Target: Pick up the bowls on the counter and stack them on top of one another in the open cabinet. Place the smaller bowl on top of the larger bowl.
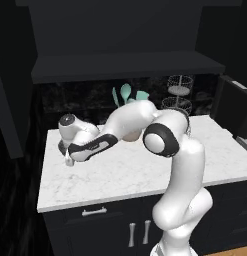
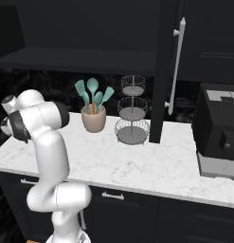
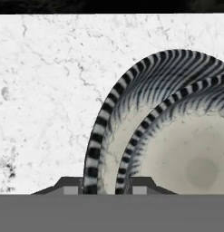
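My gripper (image 3: 105, 185) points down at the left end of the white marble counter (image 3: 41, 90). A round bowl (image 3: 177, 149) lies there, with a dark striped rim and a pale speckled inside. It shows as two striped arcs, one inside the other; I cannot tell whether this is one bowl or two nested. Both arcs pass between my fingertips (image 3: 70, 186), which press close on either side of the rim. From the left base view the gripper (image 1: 69, 161) is low over the counter (image 1: 120, 172), with a dark bowl edge (image 1: 60, 146) behind the hand. The open cabinet shelf (image 1: 125, 67) hangs above.
A beige cup of teal utensils (image 2: 94, 118) and a wire tiered stand (image 2: 132, 114) stand at the back of the counter (image 2: 151, 163). An open dark cabinet door with a silver handle (image 2: 177, 61) hangs right of the shelf (image 2: 66, 59). A dark appliance (image 2: 218, 128) sits far right.
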Controlling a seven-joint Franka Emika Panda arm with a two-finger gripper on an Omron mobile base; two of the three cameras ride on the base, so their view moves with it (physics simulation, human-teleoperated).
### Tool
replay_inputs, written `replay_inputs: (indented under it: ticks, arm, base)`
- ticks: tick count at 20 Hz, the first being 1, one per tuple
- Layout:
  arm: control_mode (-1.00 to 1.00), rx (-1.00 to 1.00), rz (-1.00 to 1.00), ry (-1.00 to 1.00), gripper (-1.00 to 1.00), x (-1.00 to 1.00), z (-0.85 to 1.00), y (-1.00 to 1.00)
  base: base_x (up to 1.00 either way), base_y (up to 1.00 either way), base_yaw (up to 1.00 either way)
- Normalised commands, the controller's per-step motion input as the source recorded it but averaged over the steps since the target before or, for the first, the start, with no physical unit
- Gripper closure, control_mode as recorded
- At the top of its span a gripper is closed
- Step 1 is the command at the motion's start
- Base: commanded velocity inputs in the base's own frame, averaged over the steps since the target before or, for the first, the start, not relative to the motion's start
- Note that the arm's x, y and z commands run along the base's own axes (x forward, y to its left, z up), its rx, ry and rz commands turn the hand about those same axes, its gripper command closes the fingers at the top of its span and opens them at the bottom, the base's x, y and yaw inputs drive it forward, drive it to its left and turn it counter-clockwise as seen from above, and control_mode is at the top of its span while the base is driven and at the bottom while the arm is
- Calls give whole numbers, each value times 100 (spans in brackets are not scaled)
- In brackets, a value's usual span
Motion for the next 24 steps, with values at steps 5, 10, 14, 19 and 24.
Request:
replay_inputs:
  ticks: [5,10,14,19,24]
  arm:
    - [-100,0,1,-11,100,-75,98,-30]
    - [-100,0,1,-14,100,-87,100,-24]
    - [-100,2,0,-10,100,-76,100,-21]
    - [-100,2,0,-8,100,-55,100,-23]
    - [-100,5,0,-11,100,-44,100,-29]
  base:
    - [0,0,0]
    - [0,0,0]
    - [0,0,0]
    - [0,0,0]
    - [0,0,0]
